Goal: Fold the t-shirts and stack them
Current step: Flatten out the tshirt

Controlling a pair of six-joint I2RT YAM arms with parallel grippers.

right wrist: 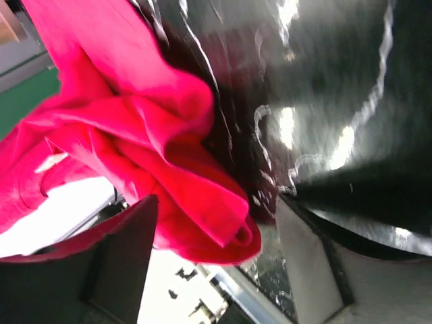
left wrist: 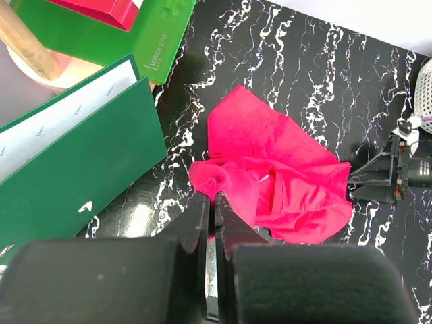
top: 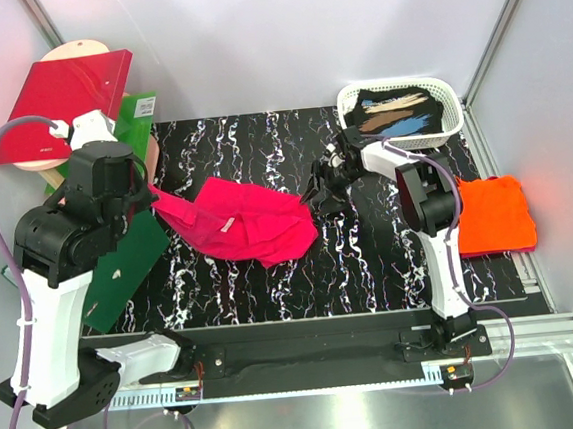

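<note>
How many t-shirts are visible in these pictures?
2. The magenta-pink t-shirt lies crumpled in the middle of the table; the orange t-shirt lies folded at the right edge. The dark cloth in the white basket may be another; I cannot tell.

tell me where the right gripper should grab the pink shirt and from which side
Grip the bunched hem corner at the pink shirt's right end, coming in low from the right. That folded lip lies between the right gripper's open jaws, and the left gripper pinches the opposite end.

black marbled table, white walls
</note>
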